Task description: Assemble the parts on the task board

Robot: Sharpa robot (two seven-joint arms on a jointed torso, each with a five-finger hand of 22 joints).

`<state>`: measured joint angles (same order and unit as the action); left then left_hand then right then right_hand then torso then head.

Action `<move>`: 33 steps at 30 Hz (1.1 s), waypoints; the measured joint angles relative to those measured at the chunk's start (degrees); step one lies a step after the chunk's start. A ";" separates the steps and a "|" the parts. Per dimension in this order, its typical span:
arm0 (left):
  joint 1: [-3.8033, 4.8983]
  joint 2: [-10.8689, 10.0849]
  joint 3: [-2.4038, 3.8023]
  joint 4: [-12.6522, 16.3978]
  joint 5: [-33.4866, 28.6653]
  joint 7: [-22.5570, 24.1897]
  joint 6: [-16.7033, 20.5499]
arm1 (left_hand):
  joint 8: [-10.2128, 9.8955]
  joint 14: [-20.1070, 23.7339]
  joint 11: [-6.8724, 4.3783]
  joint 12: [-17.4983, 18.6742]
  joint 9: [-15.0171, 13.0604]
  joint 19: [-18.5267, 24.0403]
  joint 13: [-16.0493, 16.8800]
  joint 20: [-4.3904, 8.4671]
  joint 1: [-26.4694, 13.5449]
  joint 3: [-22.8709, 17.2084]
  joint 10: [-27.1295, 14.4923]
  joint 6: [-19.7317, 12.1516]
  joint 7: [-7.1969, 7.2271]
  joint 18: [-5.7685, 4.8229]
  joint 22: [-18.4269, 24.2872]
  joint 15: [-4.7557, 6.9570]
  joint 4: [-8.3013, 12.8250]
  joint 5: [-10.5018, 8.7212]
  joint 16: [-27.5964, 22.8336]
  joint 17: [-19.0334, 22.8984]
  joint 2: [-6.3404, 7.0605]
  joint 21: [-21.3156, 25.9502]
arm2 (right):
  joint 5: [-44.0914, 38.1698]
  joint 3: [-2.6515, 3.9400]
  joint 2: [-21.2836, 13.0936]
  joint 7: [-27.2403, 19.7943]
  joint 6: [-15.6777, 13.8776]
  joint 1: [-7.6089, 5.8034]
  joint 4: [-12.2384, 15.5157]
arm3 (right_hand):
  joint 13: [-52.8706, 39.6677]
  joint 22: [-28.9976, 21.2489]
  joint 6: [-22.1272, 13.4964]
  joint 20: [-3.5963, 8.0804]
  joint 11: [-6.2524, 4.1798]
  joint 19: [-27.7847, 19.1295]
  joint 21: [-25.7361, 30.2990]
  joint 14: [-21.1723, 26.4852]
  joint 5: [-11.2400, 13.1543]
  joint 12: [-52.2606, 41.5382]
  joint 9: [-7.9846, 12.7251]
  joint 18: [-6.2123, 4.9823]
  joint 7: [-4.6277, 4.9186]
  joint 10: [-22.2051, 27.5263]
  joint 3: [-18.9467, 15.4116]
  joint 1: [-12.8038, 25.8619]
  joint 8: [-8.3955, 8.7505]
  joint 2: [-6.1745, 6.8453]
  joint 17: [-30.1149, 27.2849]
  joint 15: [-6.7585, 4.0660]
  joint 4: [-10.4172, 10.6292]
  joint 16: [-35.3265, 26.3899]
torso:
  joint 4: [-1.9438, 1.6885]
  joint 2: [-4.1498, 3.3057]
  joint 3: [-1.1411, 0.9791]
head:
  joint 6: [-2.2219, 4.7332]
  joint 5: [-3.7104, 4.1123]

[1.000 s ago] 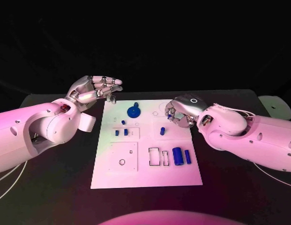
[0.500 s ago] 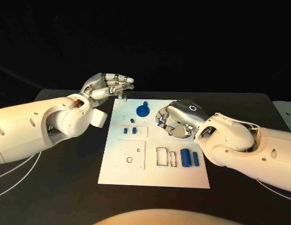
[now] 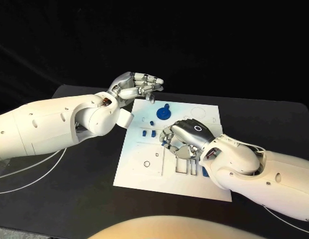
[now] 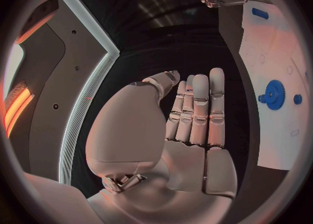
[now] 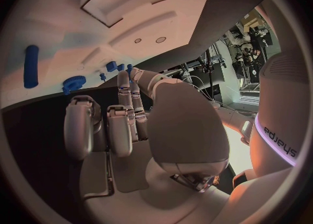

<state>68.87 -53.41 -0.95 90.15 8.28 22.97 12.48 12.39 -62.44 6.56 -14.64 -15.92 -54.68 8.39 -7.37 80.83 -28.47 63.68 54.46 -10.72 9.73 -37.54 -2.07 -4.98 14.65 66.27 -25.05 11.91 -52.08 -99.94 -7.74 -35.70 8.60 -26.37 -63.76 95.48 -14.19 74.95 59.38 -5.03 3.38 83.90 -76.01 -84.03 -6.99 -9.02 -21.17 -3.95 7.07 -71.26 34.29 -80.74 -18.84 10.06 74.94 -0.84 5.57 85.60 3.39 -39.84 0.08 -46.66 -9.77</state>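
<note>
**Both hands at the board**

Head view: my left hand point(image 3: 136, 85) hangs off the task board point(image 3: 144, 175) far corner, fingers curled, holding nothing; my right hand point(image 3: 186, 137) curls over mid-board.

Left wrist view: blue gear point(image 4: 274, 95) lies on the board.

Right wrist view: whether I hold anything, cannot tell.

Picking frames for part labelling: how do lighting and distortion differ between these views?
Head view: even white light, straight edges on the board, blue gear crisp. Left wrist view: fisheye bending, warm cast, left hand large. Right wrist view: same bending, board dim, right hand shadowed.
</note>
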 measured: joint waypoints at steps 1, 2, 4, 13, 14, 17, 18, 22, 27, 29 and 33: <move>0.00 0.16 -0.01 -0.04 -0.01 -0.02 0.01 | 0.00 0.00 0.00 0.00 0.00 0.00 0.00 0.00 0.00 0.00 0.00 0.00 0.00 0.00 0.00 0.00 0.00 0.00 0.00 0.00 0.00 0.00 | 0.07 -0.04 0.25 -0.08 0.04 0.25 -0.27 | 0.00 0.00 -0.01 0.00 0.00 0.00 0.00 0.00 0.00 0.00 -0.01 0.00 0.00 0.00 0.00 0.00 0.00 0.00 0.01 0.00 0.00 0.00 | 0.02 -0.01 0.01 | -0.10 -0.18; 0.00 0.35 -0.01 -0.08 -0.02 -0.05 0.03 | 0.00 0.00 0.00 0.00 0.00 0.00 0.00 0.00 0.00 0.00 0.00 0.00 0.00 0.00 0.00 0.00 0.00 0.00 0.00 0.00 0.00 0.00 | 0.15 -0.08 0.54 -0.19 0.09 0.53 -0.62 | 0.00 0.00 -0.06 0.00 0.00 0.00 0.00 0.00 0.00 0.00 -0.03 0.00 -0.06 0.00 0.00 0.00 0.00 0.00 0.01 0.00 0.00 0.00 | 0.03 -0.01 0.03 | -0.20 -0.36; 0.00 0.51 -0.01 -0.12 -0.03 -0.08 0.04 | 0.00 0.00 0.00 0.00 0.00 0.00 0.00 0.00 0.00 0.00 0.00 0.00 0.00 0.00 0.00 0.00 0.00 0.00 0.00 0.00 0.00 0.00 | 0.25 -0.10 0.94 -0.32 0.17 0.88 -1.11 | 0.00 0.00 -0.08 0.00 0.00 0.00 0.00 0.00 0.00 0.00 -0.06 0.00 -0.05 0.00 -0.09 0.00 0.00 0.00 0.01 0.00 -0.09 0.00 | 0.04 -0.02 0.04 | -0.35 -0.57; 0.00 0.80 -0.03 -0.25 -0.10 -0.21 0.13 | 0.00 0.00 0.00 0.00 -0.01 0.00 0.00 0.00 0.00 0.00 0.00 0.00 0.00 0.00 0.00 0.00 0.00 0.00 0.00 -0.01 0.00 0.00 | 0.46 -0.35 2.87 -0.83 0.55 2.56 -3.37 | 0.03 -0.01 -0.14 0.00 0.01 0.00 0.00 0.00 0.01 0.00 -0.08 0.00 -0.02 0.00 -0.15 0.00 0.04 0.00 0.00 0.00 -0.14 0.00 | 0.07 -0.03 -0.07 | -1.04 -1.52; 0.00 0.82 -0.03 -0.25 -0.10 -0.22 0.14 | 0.00 0.00 0.00 0.00 -0.01 0.00 0.00 0.00 0.00 0.00 0.00 0.00 0.00 0.00 0.00 0.00 0.00 0.00 0.00 -0.01 0.00 0.00 | 0.46 -0.36 3.00 -0.87 0.58 2.67 -3.50 | 0.03 -0.01 -0.14 0.00 0.01 0.00 0.01 0.00 0.01 0.00 -0.08 0.00 -0.02 0.00 -0.15 0.00 0.07 0.00 0.00 0.00 -0.14 0.00 | 0.06 -0.03 -0.09 | -1.18 -1.61; 0.00 0.87 -0.03 -0.26 -0.11 -0.27 0.14 | 0.00 0.00 0.00 0.00 -0.01 0.00 0.00 0.00 0.00 0.00 0.00 0.00 0.00 0.00 0.00 0.00 0.00 0.00 -0.01 -0.01 0.00 0.00 | 0.45 -0.37 3.34 -0.97 0.68 2.90 -3.89 | -0.01 -0.01 -0.15 0.00 0.02 0.00 0.01 0.00 0.03 0.00 -0.08 0.00 -0.02 0.00 -0.15 0.00 0.13 0.00 0.00 0.00 -0.14 0.00 | 0.04 -0.03 -0.10 | -1.34 -1.88; 0.00 0.88 -0.03 -0.27 -0.11 -0.28 0.14 | 0.00 0.00 0.00 0.00 -0.01 0.00 -0.01 0.00 0.00 0.00 0.00 0.00 0.00 0.00 0.02 0.00 0.00 0.00 -0.22 0.02 0.00 0.00 | 0.44 -0.38 3.41 -1.01 0.71 2.95 -3.97 | -0.01 -0.01 -0.15 0.00 0.02 0.00 0.01 0.00 0.04 0.00 -0.07 0.00 -0.02 0.00 -0.15 0.00 0.13 0.00 0.00 0.00 -0.14 0.00 | 0.04 -0.03 -0.10 | -1.41 -1.95; 0.00 0.91 -0.03 -0.29 -0.12 -0.33 0.15 | 0.00 0.00 0.00 0.00 -0.01 0.00 -0.01 0.00 0.00 0.00 0.00 0.00 0.00 0.00 0.07 0.00 0.00 0.00 -0.22 0.06 0.00 0.00 | 0.40 -0.45 3.60 -1.12 0.89 3.09 -4.19 | -0.01 -0.02 -0.25 0.00 0.03 0.00 0.01 0.00 -0.21 0.22 -0.07 0.00 -0.09 -0.01 0.01 0.00 0.14 0.00 0.00 0.00 -0.30 0.00 | 0.07 -0.02 -0.10 | -1.51 -2.09; 0.00 0.92 -0.03 -0.32 -0.14 -0.39 0.15 | 0.00 0.00 0.00 0.00 -0.01 0.00 -0.01 0.00 0.00 0.00 0.00 0.00 0.00 0.00 0.06 0.00 0.00 0.00 -0.22 0.06 0.00 0.00 | 0.38 -0.51 3.77 -1.24 1.11 3.26 -4.39 | -0.01 -0.02 -0.25 0.00 0.11 0.00 0.01 0.00 -0.23 0.23 -0.09 0.00 -0.09 -0.08 0.02 0.06 0.20 0.07 -0.01 0.00 -0.31 0.00 | 0.10 -0.01 -0.10 | -1.66 -2.23; 0.00 0.93 -0.03 -0.32 -0.15 -0.42 0.15 | 0.00 0.00 0.00 0.00 -0.01 0.00 -0.01 0.00 0.00 0.00 0.00 0.00 0.00 0.00 0.06 0.00 0.00 0.00 -0.22 0.06 0.00 0.00 | 0.38 -0.55 3.89 -1.29 1.17 3.34 -4.53 | -0.01 -0.02 -0.26 0.00 0.11 0.00 0.01 0.00 -0.23 0.23 -0.10 0.00 -0.09 -0.08 0.02 0.06 0.01 0.06 -0.01 0.00 -0.31 0.00 | 0.10 -0.01 -0.10 | -1.68 -2.26; 0.00 0.95 -0.03 -0.33 -0.15 -0.48 0.15 | 0.00 0.00 0.00 0.00 -0.01 0.00 -0.01 0.00 0.00 0.00 0.00 0.00 0.00 0.00 0.06 0.00 0.00 0.00 -0.22 0.06 0.00 0.00 | 0.38 -0.57 4.05 -1.37 1.24 3.41 -4.70 | 0.00 -0.02 -0.27 0.00 0.12 0.00 0.01 0.00 -0.23 0.23 -0.11 0.00 -0.09 -0.08 0.01 0.05 0.01 0.06 -0.01 0.00 -0.31 0.00 | 0.10 0.02 -0.10 | -1.71 -2.30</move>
<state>68.88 -52.46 -0.98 89.82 8.12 22.48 12.62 12.40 -62.44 6.56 -14.64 -15.93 -54.68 8.38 -7.37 80.83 -28.47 63.68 54.47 -10.72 9.72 -37.48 -2.07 -4.98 14.65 66.05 -24.99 11.91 -52.08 -99.56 -8.32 -31.65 7.23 -25.13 -60.35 90.78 -14.19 74.93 59.11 -5.03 3.50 83.90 -76.00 -84.03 -7.23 -8.80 -21.28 -3.95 6.98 -71.34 34.31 -80.69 -18.83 10.11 74.93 -0.84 5.27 85.60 3.49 -39.83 -0.02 -48.38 -12.06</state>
